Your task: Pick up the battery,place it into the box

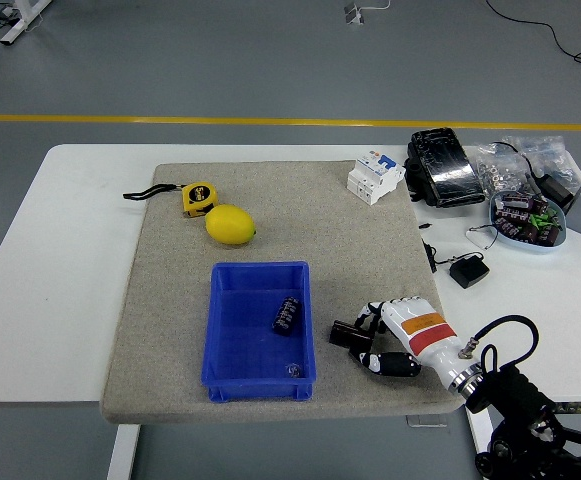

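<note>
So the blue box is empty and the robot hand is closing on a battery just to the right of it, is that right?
Not quite. The head view shows the blue box already holds one dark battery, so it is not empty. The rest stands: the right robot hand is closing on a second black battery lying on the mat just right of the box.
</note>
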Tool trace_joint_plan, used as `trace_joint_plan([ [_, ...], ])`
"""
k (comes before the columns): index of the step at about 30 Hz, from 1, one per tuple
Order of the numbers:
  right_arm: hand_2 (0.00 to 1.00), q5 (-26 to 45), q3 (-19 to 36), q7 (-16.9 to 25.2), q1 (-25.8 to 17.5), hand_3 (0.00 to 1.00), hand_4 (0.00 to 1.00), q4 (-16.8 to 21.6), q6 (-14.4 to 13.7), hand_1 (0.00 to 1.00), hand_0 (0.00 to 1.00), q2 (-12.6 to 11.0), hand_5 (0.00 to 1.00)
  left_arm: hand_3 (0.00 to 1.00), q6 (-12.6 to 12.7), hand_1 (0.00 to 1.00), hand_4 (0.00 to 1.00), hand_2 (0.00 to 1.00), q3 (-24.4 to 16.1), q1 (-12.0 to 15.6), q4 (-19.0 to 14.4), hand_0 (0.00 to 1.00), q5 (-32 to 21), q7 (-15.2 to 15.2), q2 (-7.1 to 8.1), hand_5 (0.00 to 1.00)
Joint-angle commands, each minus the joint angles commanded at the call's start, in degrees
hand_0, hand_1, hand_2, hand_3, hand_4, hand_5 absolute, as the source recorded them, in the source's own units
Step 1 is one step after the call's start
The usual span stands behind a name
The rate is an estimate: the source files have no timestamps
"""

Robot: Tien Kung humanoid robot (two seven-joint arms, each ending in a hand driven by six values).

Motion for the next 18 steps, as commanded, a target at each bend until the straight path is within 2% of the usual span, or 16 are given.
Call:
trace_joint_plan([
  [17, 0.406, 0.06, 1.43, -0.07, 0.17, 0.496, 0.737, 0.0, 0.04, 0.313, 0.238, -0.29, 0.331, 0.574, 0.0, 0.551, 0.631, 0.593, 0.49, -0.24, -0.02, 0.575, -0.69, -0.24, -0.06, 0.574],
  [18, 0.404, 0.06, 1.6, -0.07, 0.19, 0.493, 0.712, 0.0, 0.05, 0.312, 0.237, -0.32, 0.311, 0.574, -0.01, 0.55, 0.633, 0.593, 0.49, -0.25, -0.02, 0.575, -0.66, -0.23, -0.06, 0.575],
])
